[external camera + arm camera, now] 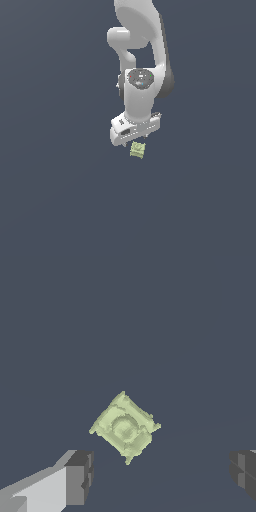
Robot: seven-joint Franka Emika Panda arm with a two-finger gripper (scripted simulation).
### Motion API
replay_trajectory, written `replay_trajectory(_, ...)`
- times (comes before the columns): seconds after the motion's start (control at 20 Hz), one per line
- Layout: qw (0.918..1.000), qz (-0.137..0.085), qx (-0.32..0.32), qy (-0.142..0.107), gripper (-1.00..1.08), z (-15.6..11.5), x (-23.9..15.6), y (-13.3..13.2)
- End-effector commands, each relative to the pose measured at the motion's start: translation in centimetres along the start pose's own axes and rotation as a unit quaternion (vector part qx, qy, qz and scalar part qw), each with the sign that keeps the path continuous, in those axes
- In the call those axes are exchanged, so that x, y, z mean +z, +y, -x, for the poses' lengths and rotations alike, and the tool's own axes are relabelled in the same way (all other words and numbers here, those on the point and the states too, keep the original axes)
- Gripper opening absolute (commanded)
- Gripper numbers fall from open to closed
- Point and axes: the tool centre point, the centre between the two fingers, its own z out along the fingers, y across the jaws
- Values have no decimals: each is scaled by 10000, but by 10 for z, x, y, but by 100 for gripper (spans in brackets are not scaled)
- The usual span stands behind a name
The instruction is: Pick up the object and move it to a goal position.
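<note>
Exterior view: the object is located on the plain dark surface, just below the white gripper. In the wrist view, the fingers are spread wide, with the object lying apart from them, ungrasped.

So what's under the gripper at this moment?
The pale yellow-green object lies on the dark surface below the open gripper, between its finger lines but not touched. In the exterior view the fingertips show just below the gripper body.
</note>
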Motion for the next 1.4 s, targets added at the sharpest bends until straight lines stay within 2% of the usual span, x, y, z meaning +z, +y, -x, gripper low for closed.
replay_trajectory(0.0, 9993, 3, -366, -7, 100, 1, 5, -2)
replay_trajectory(0.25, 9941, 3, -1089, -19, 100, 2, 14, -5)
replay_trajectory(0.55, 9808, -3, -1950, -26, 100, 3, 25, -9)
replay_trajectory(0.75, 9678, -10, -2517, -27, 100, 4, 32, -12)
replay_trajectory(1.0, 9478, -20, -3188, -23, 100, 5, 40, -17)
replay_trajectory(1.35, 9232, -33, -3842, -12, 100, 6, 47, -21)
